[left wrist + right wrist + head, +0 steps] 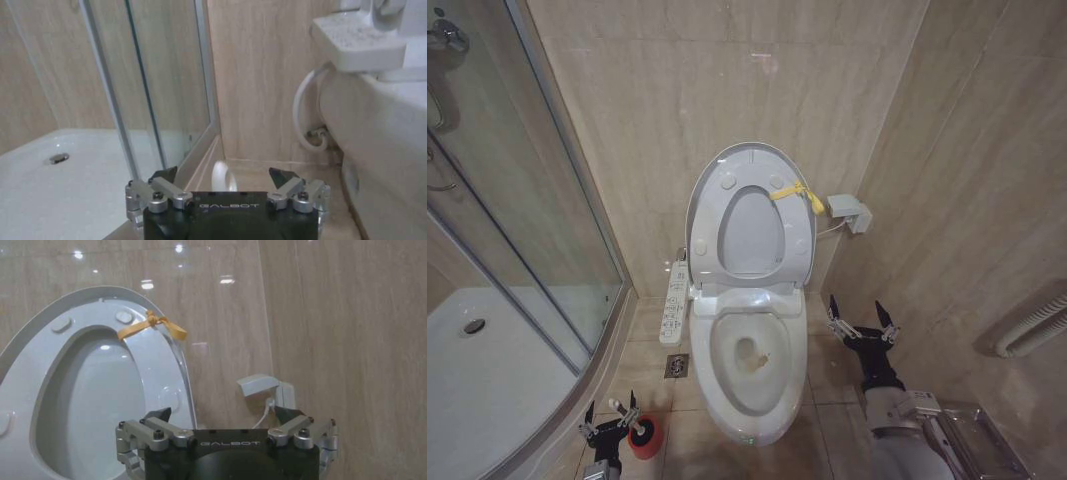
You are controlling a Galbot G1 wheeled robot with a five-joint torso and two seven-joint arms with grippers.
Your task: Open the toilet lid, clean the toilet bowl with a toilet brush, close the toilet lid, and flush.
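Black metal fingers of the left gripper (611, 410) stand spread apart low beside the shower, holding nothing — and the toilet brush (622, 412) rises just between and beside them, its thin white handle standing near upright out of the small red holder (643, 437) on the floor. That is the relation that matters: the handle's long axis runs up toward the camera, the holder sits just to the toilet side of the fingers, and the left arm is plainly the nearer one. Closing on the handle would seem to call for only a small shift; I cannot tell from the head view whether a finger already touches it.

The right gripper (862, 320) hangs released and empty as well, well apart from the brush, off the far side of the toilet bowl (752, 395) near the tiled wall.

The toilet lid (717, 170) is already raised and leans against the back wall — seat up with it, the yellow tie (795, 193) at the rim. The bowl lies open, with a brownish stain on its white ceramic near the bottom, so the cleaning step looks to be the one in hand.

Around it: glossy beige tile, the button panel arm (675, 302) on the bowl's left, a floor drain (676, 366), the glass shower screen (527, 190) and white shower tray (487, 380), a small wall box (849, 210).
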